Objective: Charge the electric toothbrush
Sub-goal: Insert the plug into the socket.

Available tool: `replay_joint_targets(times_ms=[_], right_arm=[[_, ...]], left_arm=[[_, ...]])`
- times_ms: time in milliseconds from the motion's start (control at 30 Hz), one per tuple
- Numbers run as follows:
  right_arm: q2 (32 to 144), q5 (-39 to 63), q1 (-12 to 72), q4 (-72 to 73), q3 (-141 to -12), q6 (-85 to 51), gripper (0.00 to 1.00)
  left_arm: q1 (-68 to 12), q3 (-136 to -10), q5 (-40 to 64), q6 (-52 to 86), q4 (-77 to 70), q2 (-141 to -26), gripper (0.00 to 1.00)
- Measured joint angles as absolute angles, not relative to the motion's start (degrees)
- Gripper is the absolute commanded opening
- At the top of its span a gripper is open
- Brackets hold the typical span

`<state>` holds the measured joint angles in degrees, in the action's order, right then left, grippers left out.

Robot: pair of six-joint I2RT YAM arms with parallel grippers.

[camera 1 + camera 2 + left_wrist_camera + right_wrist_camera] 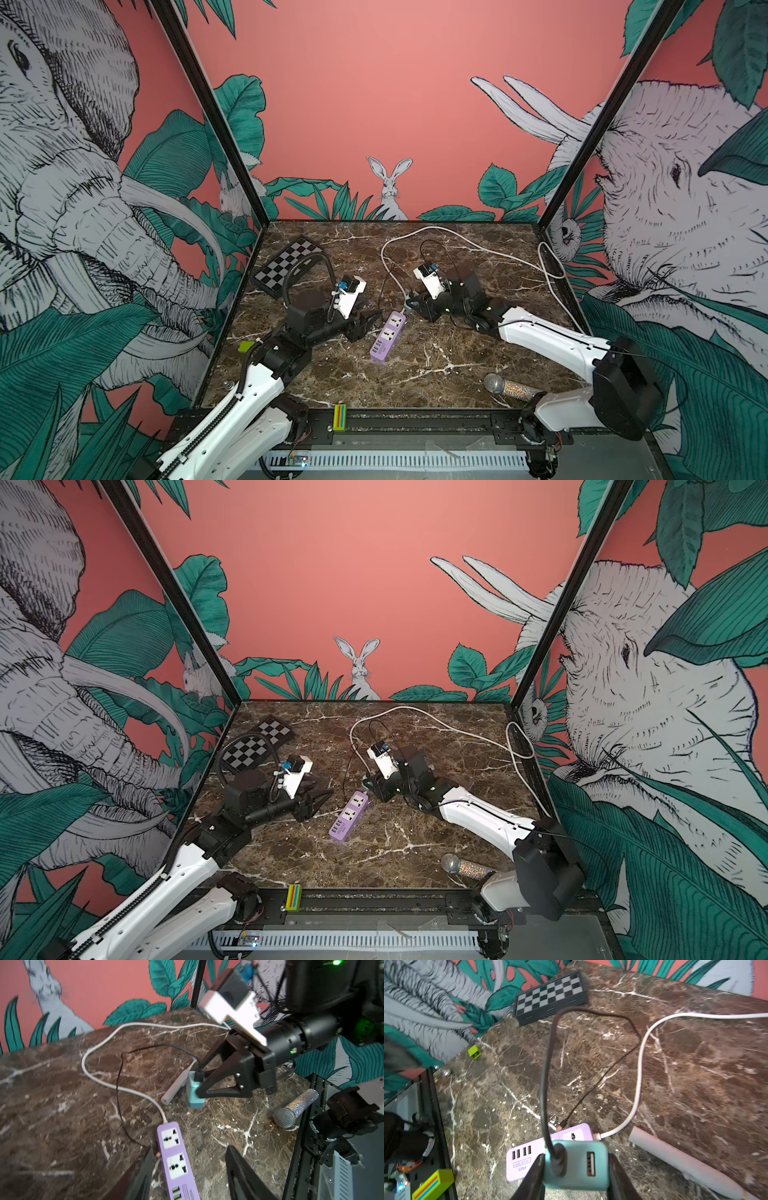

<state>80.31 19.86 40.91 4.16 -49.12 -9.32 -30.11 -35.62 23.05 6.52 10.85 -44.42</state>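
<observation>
The electric toothbrush [176,1088], a slim pale wand, lies flat on the marble table [436,365] beside the far end of the purple power strip [388,336]; it also shows in the right wrist view [685,1159]. My right gripper [576,1159] is shut on a teal USB charger [577,1165] just above the strip's end, right next to the toothbrush. A black cable [548,1064] is plugged into the charger, and its loose orange-tipped end [562,1124] rests by the strip. My left gripper [190,1148] stands open and empty over the strip's left side.
A folded chessboard [286,266] lies at the back left. A glittery microphone [511,386] rests front right by the right arm's base. The strip's white cord [478,245] loops across the back. A green block [246,345] sits at the left edge.
</observation>
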Motion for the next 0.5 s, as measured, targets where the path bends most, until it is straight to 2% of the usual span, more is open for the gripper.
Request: replay_joint_targets(times_ms=[200,500], right_arm=[[84.71,23.07,41.56,10.68,-46.92,-5.32,0.27],[87.57,24.47,43.90,14.59,-45.98,-1.54,0.27]], left_arm=[[-25.96,-36.18,22.61,12.47,17.65,-49.10,0.52],[-24.64,-36.73,21.52,15.35,21.54,-51.57,0.52]])
